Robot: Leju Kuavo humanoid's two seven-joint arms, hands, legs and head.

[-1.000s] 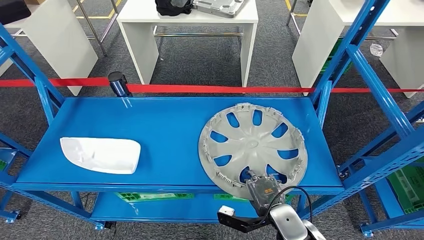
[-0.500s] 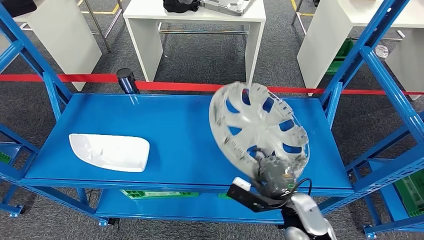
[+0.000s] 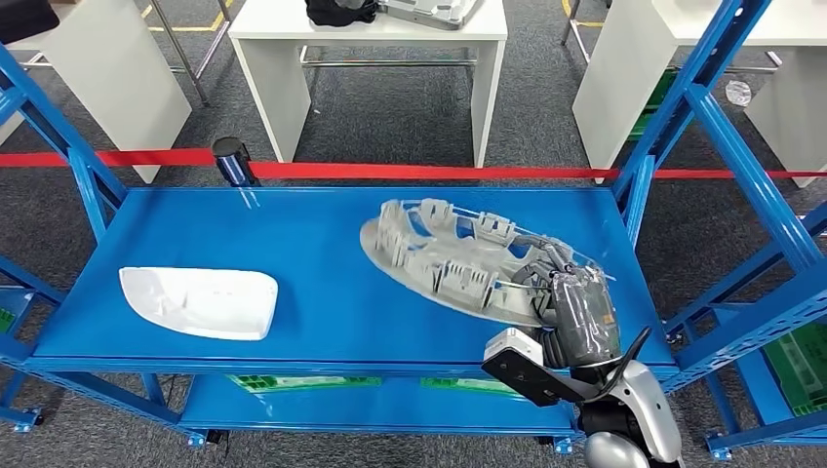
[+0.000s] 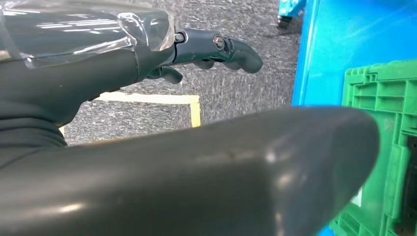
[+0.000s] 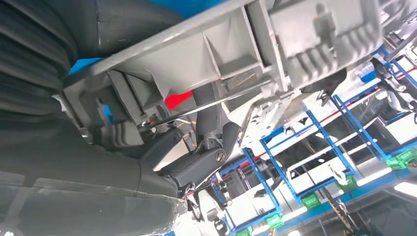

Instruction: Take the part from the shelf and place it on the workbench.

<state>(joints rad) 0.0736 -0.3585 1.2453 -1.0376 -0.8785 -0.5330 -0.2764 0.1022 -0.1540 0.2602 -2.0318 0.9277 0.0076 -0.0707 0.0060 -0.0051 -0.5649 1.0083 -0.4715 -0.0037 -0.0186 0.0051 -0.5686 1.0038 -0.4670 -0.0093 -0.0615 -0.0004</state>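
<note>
change: since a second ago the hubcap point(image 3: 458, 255) has gone from lying flat on the shelf point(image 3: 322, 244), through an upright tilt, to a shallow tilt with its ribbed back facing up; the right hand has risen with it.
right hand point(image 3: 575, 302): grips the near right rim of the hubcap; in the right wrist view dark fingers point(image 5: 206, 152) hook around the grey ribbed underside point(image 5: 221, 59) of the part.
hubcap: held over the right half of the blue shelf top, near right edge raised in the hand, far left edge low near the shelf surface; whether it touches there cannot be told.
left hand point(image 4: 147, 98): holds nothing, fingers point(image 4: 216, 46) stretched out and a little apart, over grey carpet beside a green crate point(image 4: 383, 147).
white part point(image 3: 200, 300): lies flat on the left half of the same shelf top, well apart from the hubcap.
red tape point(image 3: 390, 173): stretched across behind the shelf.
white bench point(image 3: 371, 29): stands beyond the tape, carrying a dark item and a grey device.
</note>
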